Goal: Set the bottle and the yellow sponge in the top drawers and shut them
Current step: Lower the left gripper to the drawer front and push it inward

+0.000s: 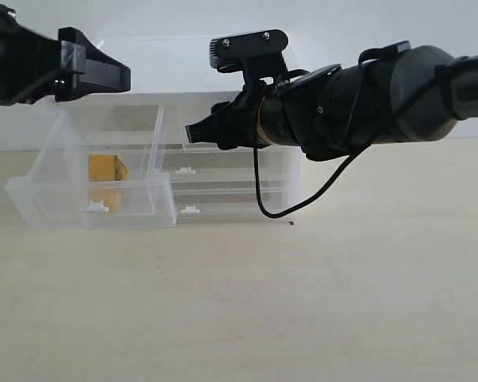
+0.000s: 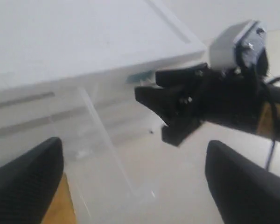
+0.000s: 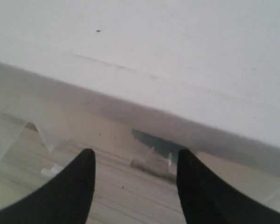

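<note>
Left jaws: wide apart, empty, above the drawer unit [image 1: 231, 191]
Yellow sponge [image 1: 107, 170]: inside left top drawer [image 1: 32, 199], pulled out over the surface [image 1: 303, 302]
Bottle [image 3: 151, 140]: teal label showing behind right top drawer [image 3: 98, 126] front
Right jaws: apart, empty, at that front

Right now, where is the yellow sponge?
In the exterior view the yellow sponge lies on the left, inside the pulled-out top left drawer, lower in the picture than the left end effector.

Low frontal exterior, wrists over drawer unit [image 1: 231, 195]
</note>
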`<state>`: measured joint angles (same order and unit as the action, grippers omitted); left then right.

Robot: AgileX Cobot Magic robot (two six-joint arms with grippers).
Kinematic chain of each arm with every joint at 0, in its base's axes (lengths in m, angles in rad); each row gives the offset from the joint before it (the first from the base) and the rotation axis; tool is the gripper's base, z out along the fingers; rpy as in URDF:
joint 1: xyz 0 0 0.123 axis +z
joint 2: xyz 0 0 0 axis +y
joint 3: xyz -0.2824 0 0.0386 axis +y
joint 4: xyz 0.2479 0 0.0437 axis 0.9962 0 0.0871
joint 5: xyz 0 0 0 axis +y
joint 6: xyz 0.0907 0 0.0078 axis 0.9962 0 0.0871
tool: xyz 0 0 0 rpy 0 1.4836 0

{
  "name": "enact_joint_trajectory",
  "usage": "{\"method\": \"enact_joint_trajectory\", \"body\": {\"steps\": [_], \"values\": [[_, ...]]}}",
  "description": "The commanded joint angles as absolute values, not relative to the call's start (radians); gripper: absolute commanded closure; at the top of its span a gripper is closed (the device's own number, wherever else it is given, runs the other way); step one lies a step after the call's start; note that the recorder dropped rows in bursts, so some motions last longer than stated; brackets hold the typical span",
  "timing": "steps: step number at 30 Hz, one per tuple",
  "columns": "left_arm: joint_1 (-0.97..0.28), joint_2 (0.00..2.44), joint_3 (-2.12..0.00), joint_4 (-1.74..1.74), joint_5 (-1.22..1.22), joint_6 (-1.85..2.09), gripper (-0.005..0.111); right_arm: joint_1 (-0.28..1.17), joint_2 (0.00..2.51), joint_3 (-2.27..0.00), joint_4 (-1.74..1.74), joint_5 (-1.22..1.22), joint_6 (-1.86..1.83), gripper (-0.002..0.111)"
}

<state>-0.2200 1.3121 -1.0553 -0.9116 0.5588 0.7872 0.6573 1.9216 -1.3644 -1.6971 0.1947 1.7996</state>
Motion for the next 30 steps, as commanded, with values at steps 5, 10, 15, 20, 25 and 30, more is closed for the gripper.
{"method": "enact_joint_trajectory", "body": {"steps": [5, 10, 15, 20, 25, 30], "values": [[-0.227, 1.259, -0.951, -0.641, 0.719, 0.447, 0.036, 0.647, 1.953, -1.396, -1.744, 0.14, 1.777, 0.06], [-0.274, 1.259, -0.825, -0.619, 0.675, 0.447, 0.039, 0.647, 1.953, -1.396, -1.744, 0.14, 1.777, 0.06], [-0.292, 1.259, -0.732, -0.621, 0.503, 0.439, 0.039, 0.647, 1.953, -1.396, -1.744, 0.137, 1.777, 0.06], [-0.292, 1.293, -0.72, -0.621, 0.389, 0.44, 0.039, 0.647, 1.953, -1.396, -1.744, 0.135, 1.777, 0.06], [-0.292, 1.343, -0.723, -0.621, 0.266, 0.46, 0.039, 0.647, 1.953, -1.396, -1.744, 0.135, 1.777, 0.06], [-0.292, 1.387, -0.723, -0.621, 0.134, 0.467, 0.039, 0.647, 1.953, -1.396, -1.744, 0.135, 1.777, 0.06]]}}
